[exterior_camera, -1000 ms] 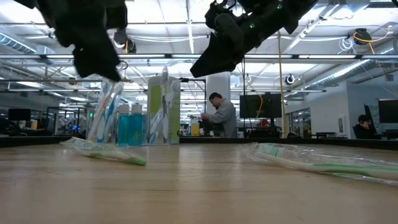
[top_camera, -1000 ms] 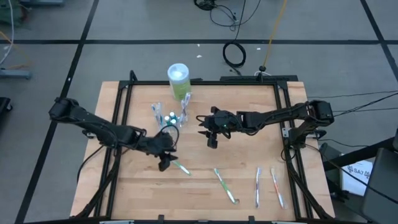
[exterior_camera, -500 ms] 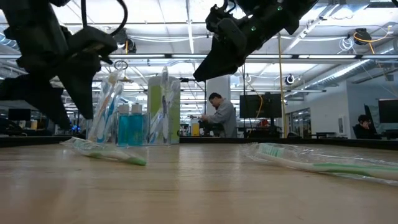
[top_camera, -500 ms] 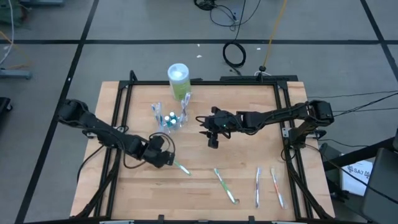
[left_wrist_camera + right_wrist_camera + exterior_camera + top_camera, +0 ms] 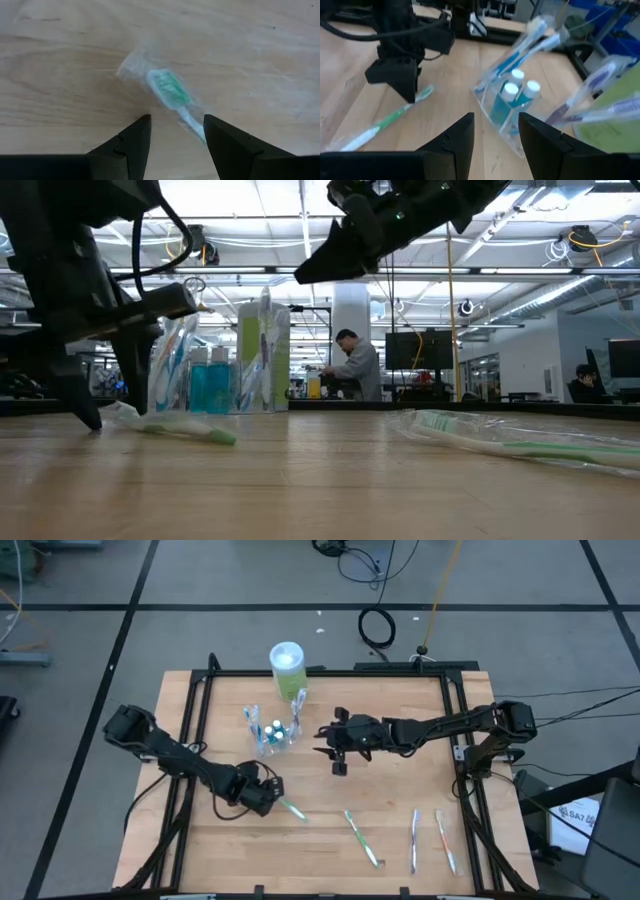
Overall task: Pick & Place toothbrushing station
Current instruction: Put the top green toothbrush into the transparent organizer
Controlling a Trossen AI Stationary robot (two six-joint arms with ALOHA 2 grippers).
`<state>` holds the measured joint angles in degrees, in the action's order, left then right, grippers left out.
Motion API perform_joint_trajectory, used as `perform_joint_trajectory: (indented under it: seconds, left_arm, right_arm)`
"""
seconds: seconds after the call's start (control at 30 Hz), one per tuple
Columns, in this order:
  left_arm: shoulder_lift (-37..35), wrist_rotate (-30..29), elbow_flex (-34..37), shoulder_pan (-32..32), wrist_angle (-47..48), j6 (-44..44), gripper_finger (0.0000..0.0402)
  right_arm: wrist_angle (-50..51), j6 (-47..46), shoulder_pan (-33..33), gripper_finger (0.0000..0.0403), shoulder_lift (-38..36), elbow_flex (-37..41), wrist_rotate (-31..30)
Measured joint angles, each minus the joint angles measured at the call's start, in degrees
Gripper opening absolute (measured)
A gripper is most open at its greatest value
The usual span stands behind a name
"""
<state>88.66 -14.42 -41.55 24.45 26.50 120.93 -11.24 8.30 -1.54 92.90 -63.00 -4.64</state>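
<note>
A green-headed toothbrush in a clear wrapper [image 5: 292, 808] lies flat on the wooden table; it also shows in the left wrist view [image 5: 169, 89]. My left gripper [image 5: 266, 797] is open and down at the table. Its fingers stand on either side of the brush's neck [image 5: 192, 122], just behind the head. The clear cup [image 5: 275, 733] stands upright with small blue bottles and several toothbrushes in it. My right gripper [image 5: 338, 762] is open and empty, above the table to the right of the cup.
Three more wrapped toothbrushes lie near the front edge [image 5: 362, 838] [image 5: 415, 838] [image 5: 445, 842]. A green-and-white canister [image 5: 287, 668] stands at the far edge behind the cup. The table's black frame rails [image 5: 190, 740] run along both sides.
My left gripper has come down from above the table to table level, over the head end of the green toothbrush, which has stayed where it was. My right gripper has risen slightly.
</note>
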Motion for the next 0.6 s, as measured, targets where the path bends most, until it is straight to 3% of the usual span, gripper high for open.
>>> perform_joint_trajectory:
  seconds: [0.6]
  left_arm:
    - [1.2, 1.0, -0.1, -6.0, 3.2, -2.7, 0.0190]
  right_arm:
    - [-1.4, 1.6, 0.0, 0.0149, 0.0, 0.0, 0.0]
